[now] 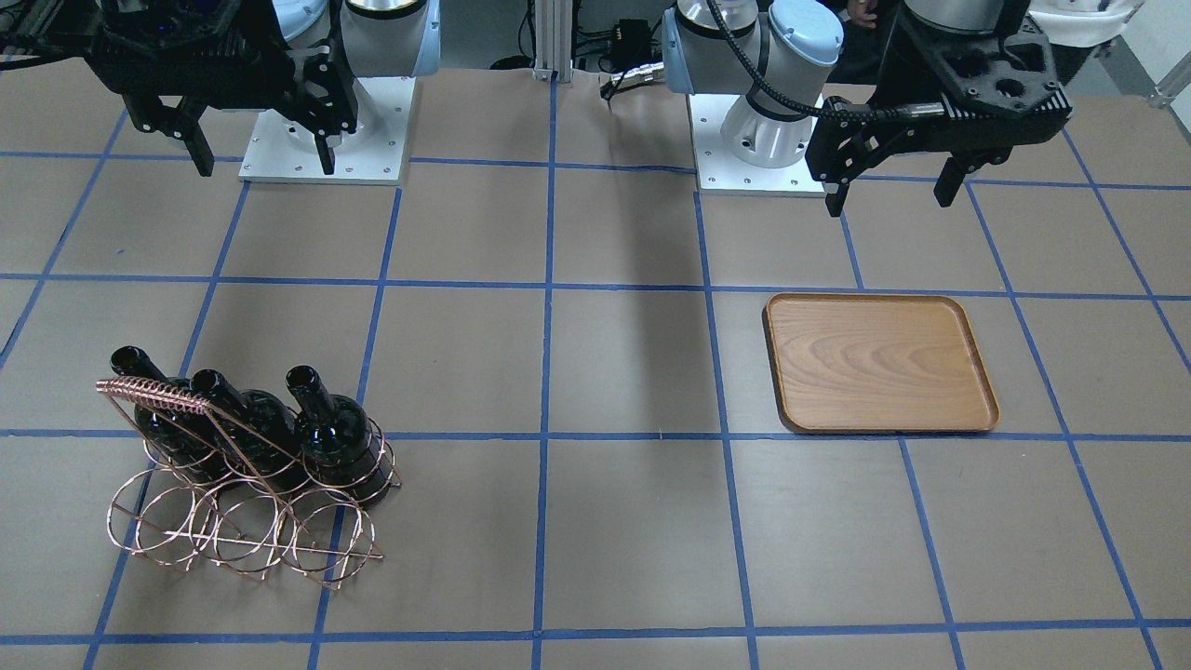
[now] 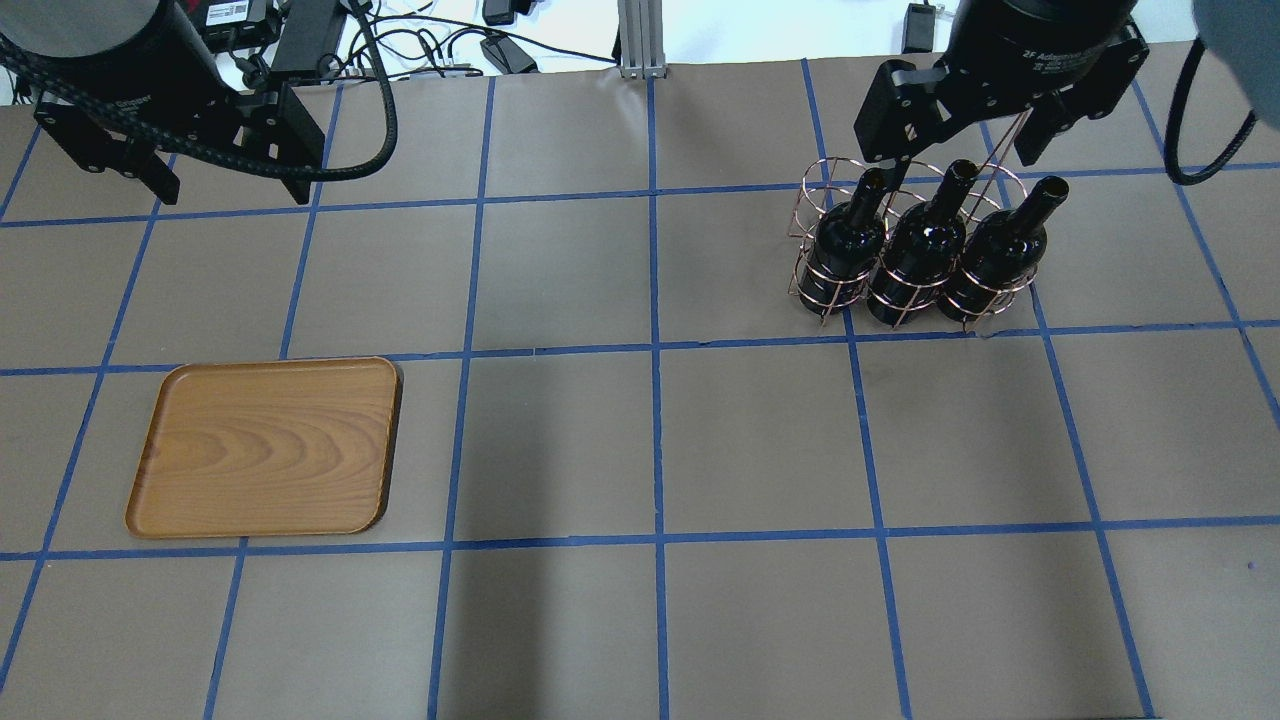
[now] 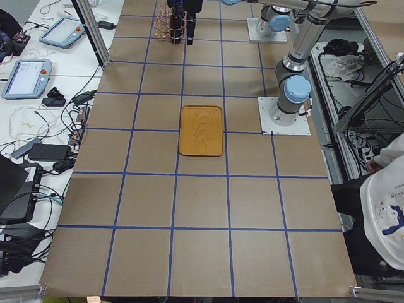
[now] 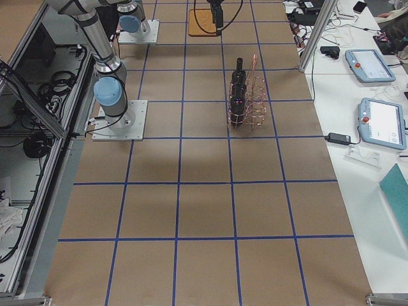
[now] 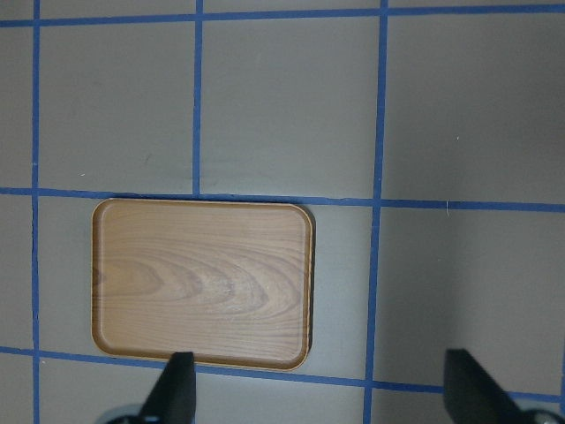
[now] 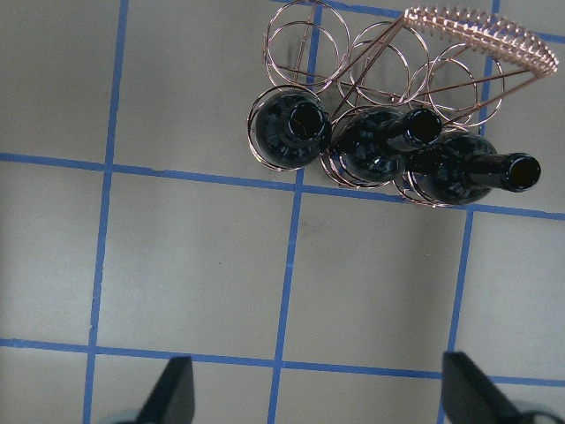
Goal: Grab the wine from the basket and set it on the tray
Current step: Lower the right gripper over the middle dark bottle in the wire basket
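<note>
Right gripper (image 6: 320,393) hangs spread and empty, short of the basket (image 6: 468,26) near the far right corner, wine (image 6: 289,132) inside. First step, I judge: descend onto one neck, then carry it to the tray (image 2: 265,445) by the left edge.

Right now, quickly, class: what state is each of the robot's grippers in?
Left gripper: open, holding nothing.
Right gripper: open, holding nothing.
</note>
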`<state>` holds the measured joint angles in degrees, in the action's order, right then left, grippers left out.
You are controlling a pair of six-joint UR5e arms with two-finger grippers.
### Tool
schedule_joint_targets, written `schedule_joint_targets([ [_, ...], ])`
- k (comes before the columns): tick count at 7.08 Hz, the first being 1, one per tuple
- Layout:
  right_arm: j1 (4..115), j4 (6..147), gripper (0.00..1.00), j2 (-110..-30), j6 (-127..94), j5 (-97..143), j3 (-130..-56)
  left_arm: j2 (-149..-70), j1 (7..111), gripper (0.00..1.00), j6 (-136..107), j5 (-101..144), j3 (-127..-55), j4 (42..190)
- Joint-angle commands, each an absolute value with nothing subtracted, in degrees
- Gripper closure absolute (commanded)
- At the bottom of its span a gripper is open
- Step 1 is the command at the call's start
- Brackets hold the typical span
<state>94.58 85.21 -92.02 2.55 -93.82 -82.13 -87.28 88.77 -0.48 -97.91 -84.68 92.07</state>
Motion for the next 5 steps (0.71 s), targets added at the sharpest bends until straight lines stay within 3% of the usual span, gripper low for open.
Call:
schedule_joint_targets([
  [1, 94.57, 85.34, 0.00, -91.93, 2.55, -93.43, -82.35, -87.45, 88.77, 0.00, -0.96, -95.56, -84.73, 92.81],
  [5, 85.97, 88.57, 0.04, -86.59, 10.70, -92.99, -83.40, -87.63, 88.42, 0.00, -1.67, -92.02, -84.64, 93.08],
])
